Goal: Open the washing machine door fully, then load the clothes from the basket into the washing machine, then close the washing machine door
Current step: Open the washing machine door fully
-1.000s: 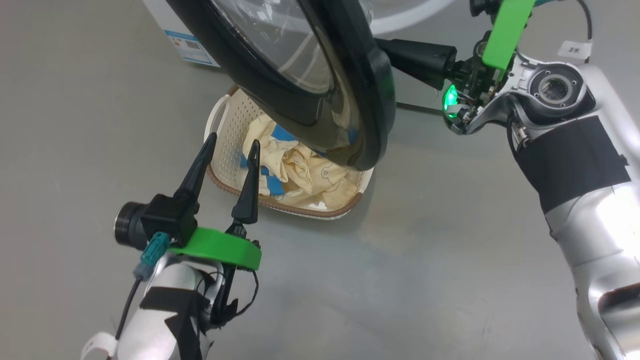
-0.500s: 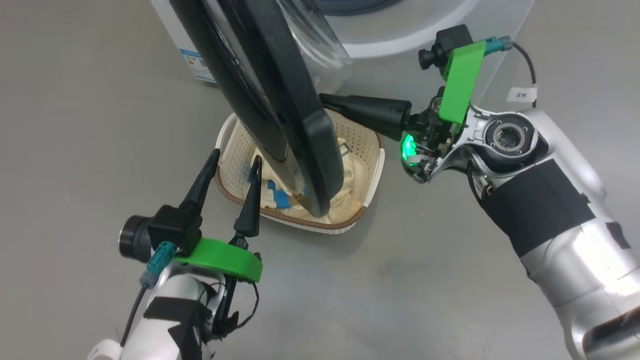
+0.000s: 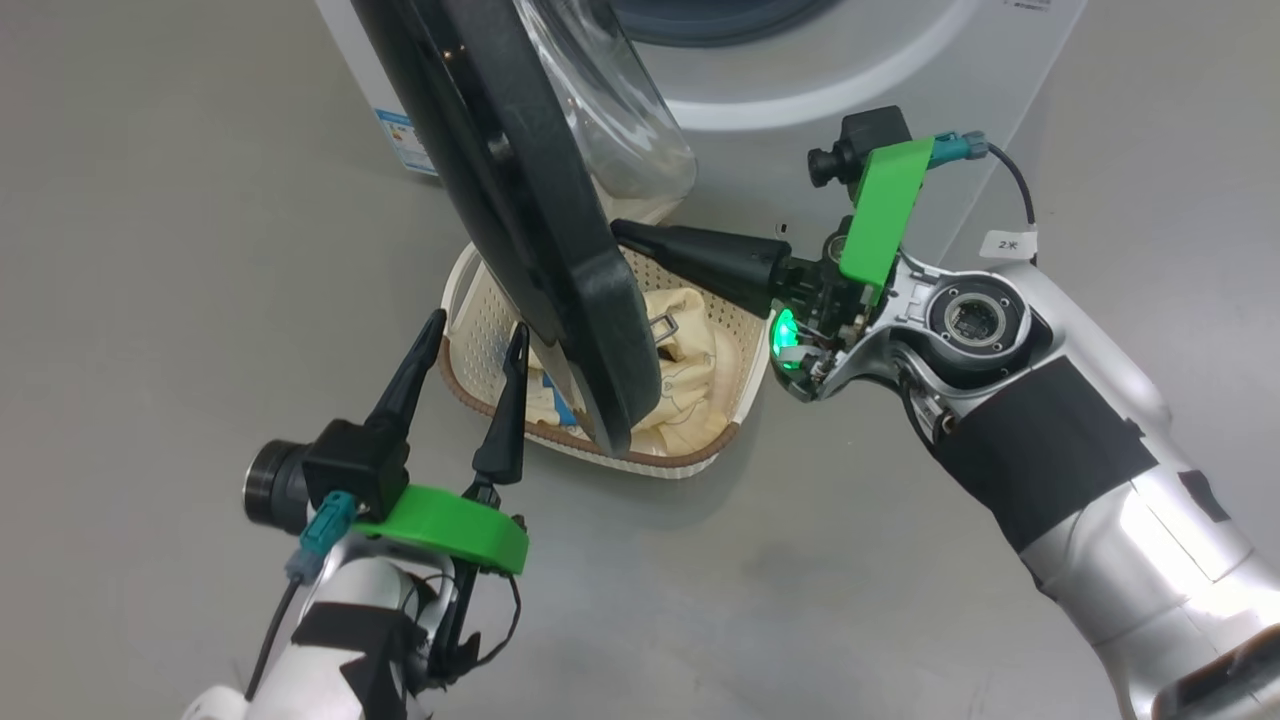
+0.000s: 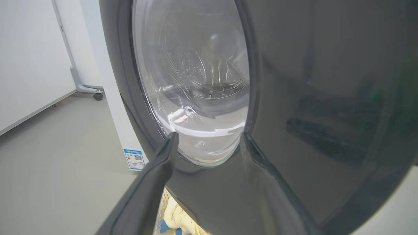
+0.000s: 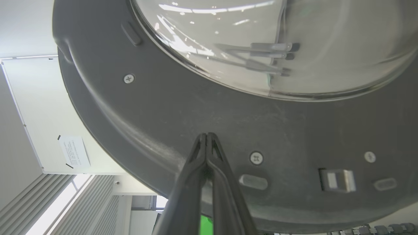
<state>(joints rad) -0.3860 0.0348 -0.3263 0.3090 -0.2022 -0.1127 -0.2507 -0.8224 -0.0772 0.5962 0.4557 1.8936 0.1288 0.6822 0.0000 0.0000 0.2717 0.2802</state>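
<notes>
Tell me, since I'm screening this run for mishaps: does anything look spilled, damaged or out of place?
Nothing looks spilled or damaged. One oddity: the basket sits right beneath the part-open washing machine door, whose black rim hides some of the clothes from the head view.

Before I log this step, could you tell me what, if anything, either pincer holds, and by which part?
Nothing is held. The left pincer is open and empty; the right pincer is shut, tips at the inner rim of the door.
</notes>
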